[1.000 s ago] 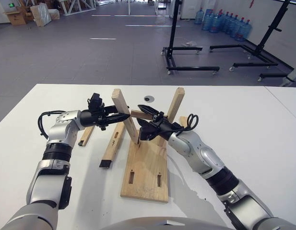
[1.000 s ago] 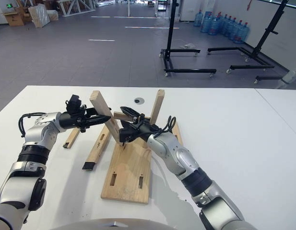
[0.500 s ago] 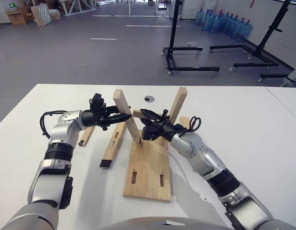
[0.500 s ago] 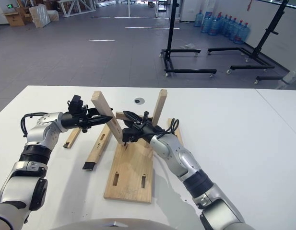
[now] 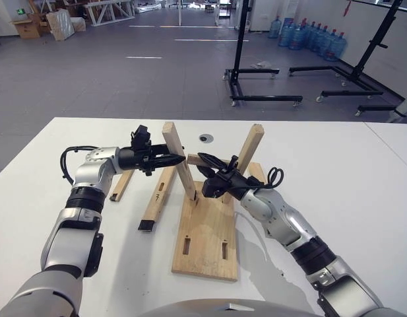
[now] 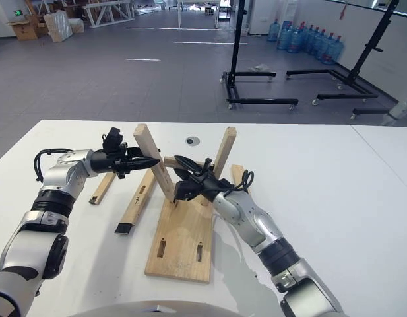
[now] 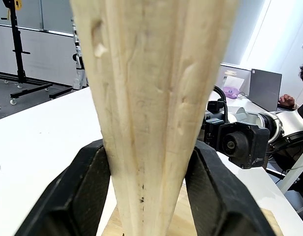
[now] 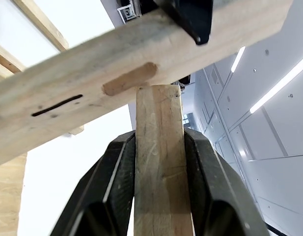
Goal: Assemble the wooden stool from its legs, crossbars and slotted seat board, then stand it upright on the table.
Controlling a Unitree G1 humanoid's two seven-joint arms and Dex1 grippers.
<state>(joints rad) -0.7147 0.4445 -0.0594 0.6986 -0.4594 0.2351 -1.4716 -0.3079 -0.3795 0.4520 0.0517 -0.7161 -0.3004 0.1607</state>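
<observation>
Left eye view: nearest, a flat pale wooden slotted seat board point(image 5: 206, 234) lies on the white tabletop point(image 5: 335, 172), below the right tool point(image 5: 204, 160). That tool is clenched on a short wooden crossbar point(image 8: 158, 147), whose end meets a tilted wooden leg point(image 5: 171, 135) gripped by the left tool point(image 5: 175, 159). A second tilted wooden leg point(image 5: 246, 155) stands just beyond the right tool. A loose slotted wooden bar point(image 5: 157, 198) lies under the left tool.

No legible text, labels or brands anywhere, except a handwritten 7 on the loose slotted bar; small green wall sign point(image 6: 18, 12) far behind, illegibly small.
</observation>
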